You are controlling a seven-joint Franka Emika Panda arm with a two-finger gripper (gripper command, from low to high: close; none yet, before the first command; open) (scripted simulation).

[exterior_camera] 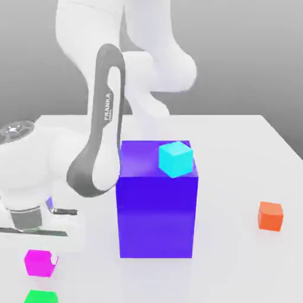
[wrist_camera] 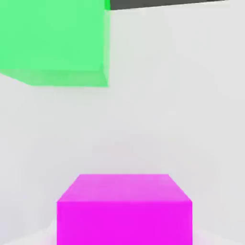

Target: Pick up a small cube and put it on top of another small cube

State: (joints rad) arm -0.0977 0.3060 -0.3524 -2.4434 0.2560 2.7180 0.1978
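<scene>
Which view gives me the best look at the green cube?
The hand view: the green cube looms large there, a broad face and a narrower one plain to see, though the picture's edge crops it. The exterior view has just its upper part, cut off at the bottom edge, nearer the camera than the magenta cube.

Small cube (exterior_camera: 39, 263) magenta; big block (exterior_camera: 156, 216) blue-violet; other 3 cubes: cyan (exterior_camera: 176, 159), green (exterior_camera: 41, 297), orange (exterior_camera: 270, 216).
</scene>
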